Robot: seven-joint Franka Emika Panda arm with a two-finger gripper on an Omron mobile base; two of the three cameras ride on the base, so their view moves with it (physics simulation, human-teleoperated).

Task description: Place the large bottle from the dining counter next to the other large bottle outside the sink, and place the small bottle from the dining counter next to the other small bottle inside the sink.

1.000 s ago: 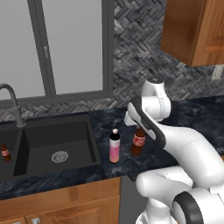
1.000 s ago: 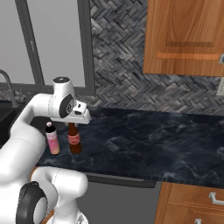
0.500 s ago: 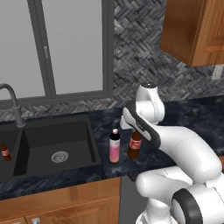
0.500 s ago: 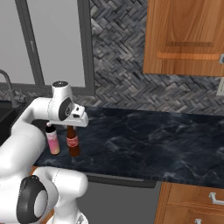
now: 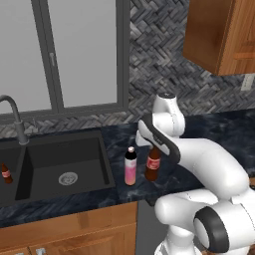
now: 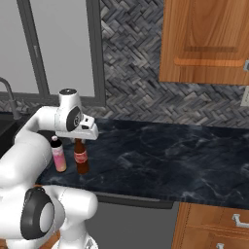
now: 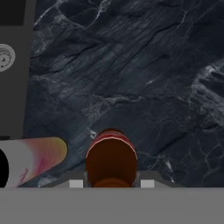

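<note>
Dark marbled bench (image 5: 119,191) runs under a grey window and herringbone backsplash, wood cabinets up at 1 o'clock. Black sink (image 5: 62,162) sits sunk in the bench at 9 o'clock from me in the left base view, round silver drain (image 5: 67,178) in its floor, grey gooseneck tap (image 5: 15,117) at its far left rim.

My fingers (image 5: 154,149) are narrowed on the neck of the tall brown cola bottle (image 5: 152,167), which stands upright, base at or just above the bench; contact not resolvable. Hand view looks straight down on its shoulder and red label (image 7: 111,159), pinched between my fingers.

Pale pink bottle (image 5: 130,168) with reddish top stands upright just beside the cola bottle, at its 9 o'clock in the left base view, outside the sink, near its right rim. Small gap between the two.

Short brown red-labelled bottle (image 5: 5,173) stands upright in the sink's left basin.
</note>
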